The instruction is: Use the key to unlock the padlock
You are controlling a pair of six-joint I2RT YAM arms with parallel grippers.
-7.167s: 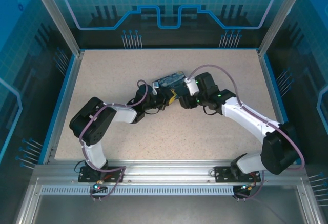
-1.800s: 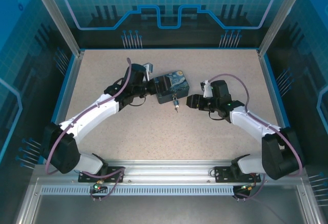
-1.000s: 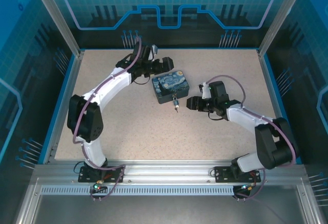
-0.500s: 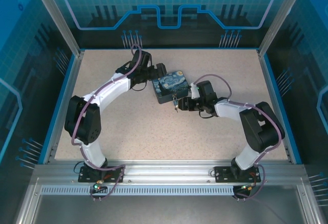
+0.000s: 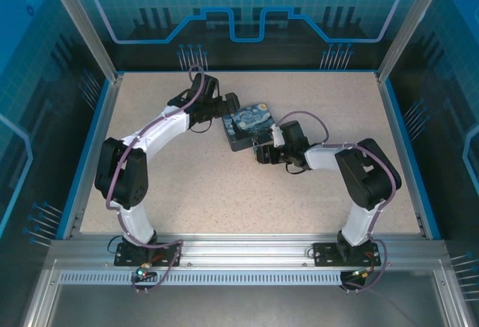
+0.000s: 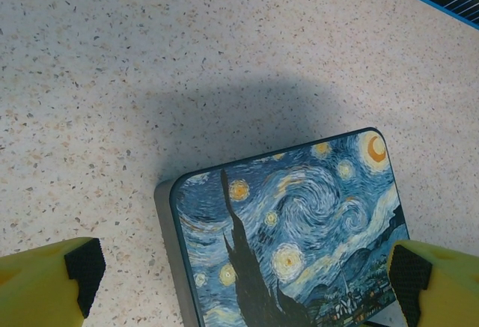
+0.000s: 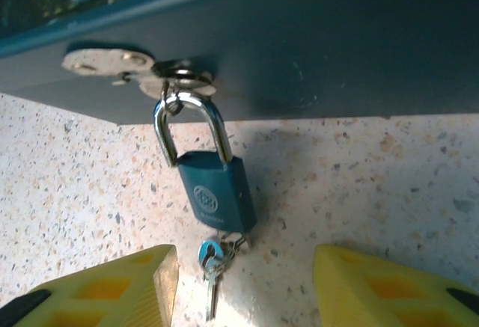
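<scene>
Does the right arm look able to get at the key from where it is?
Likely yes. The right gripper is open, its fingers straddling the key, which lies on the table by the base of the padlock. Nothing lies between them; only the box wall stands close behind.

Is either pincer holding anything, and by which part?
Nothing is held: left pincer open above the box, right pincer open either side of the key.

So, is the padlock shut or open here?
Shut. In the right wrist view both legs of the shackle sit in the padlock body, looped through the hasp on the box.
</scene>
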